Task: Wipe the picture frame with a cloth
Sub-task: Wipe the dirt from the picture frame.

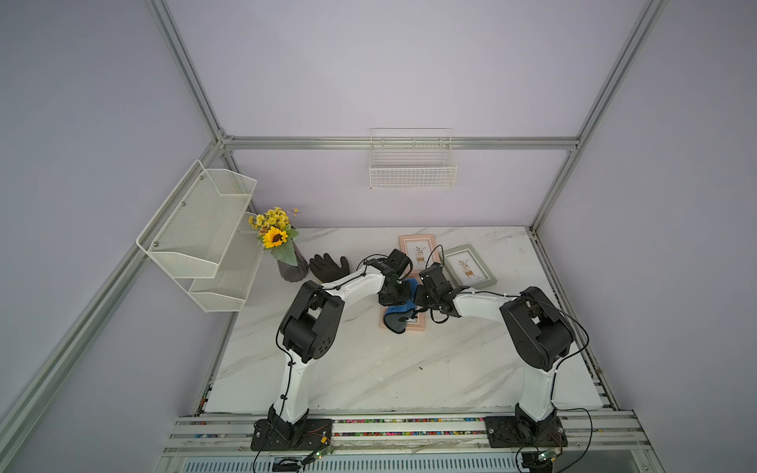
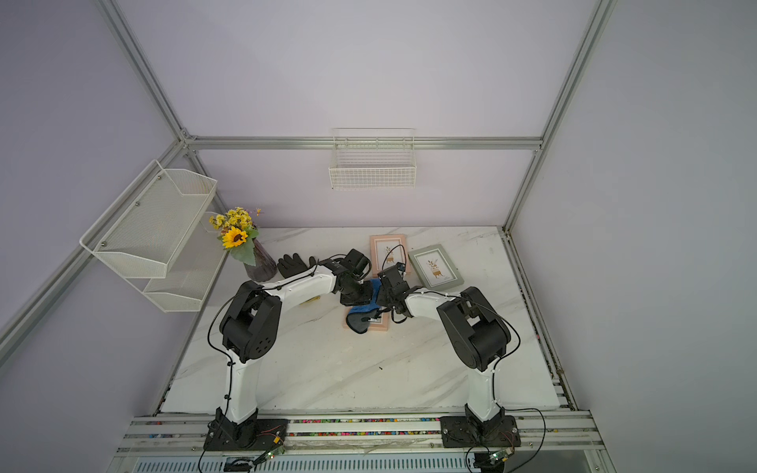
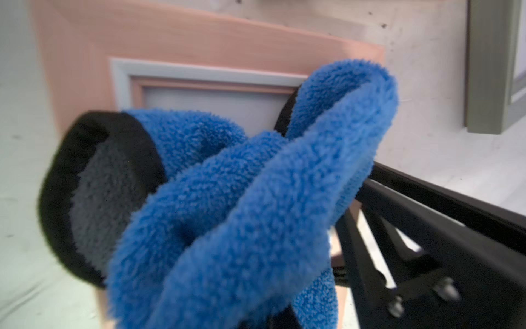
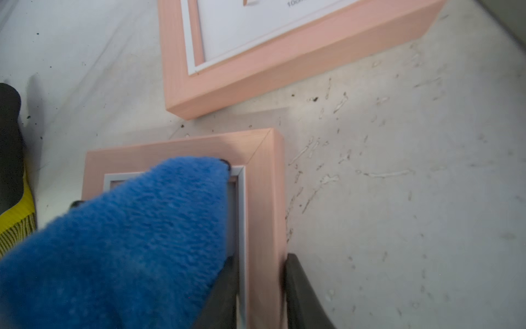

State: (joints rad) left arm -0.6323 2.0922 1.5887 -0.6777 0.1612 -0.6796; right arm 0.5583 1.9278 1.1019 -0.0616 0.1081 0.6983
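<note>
Blue cloth (image 3: 256,199), bunched in the left gripper (image 1: 394,303), drapes onto the flat pink picture frame (image 4: 264,199), whose rail is clamped between the fingers of the right gripper (image 4: 262,273).

Bright blue on the cloth (image 3: 256,199), dark grey reverse, black edging. Pale pink with a white inner border on the picture frame (image 4: 264,185) and the far frame (image 1: 418,250), grey-green on the right frame (image 1: 470,266). White with grey veining on the table (image 1: 368,368)
</note>
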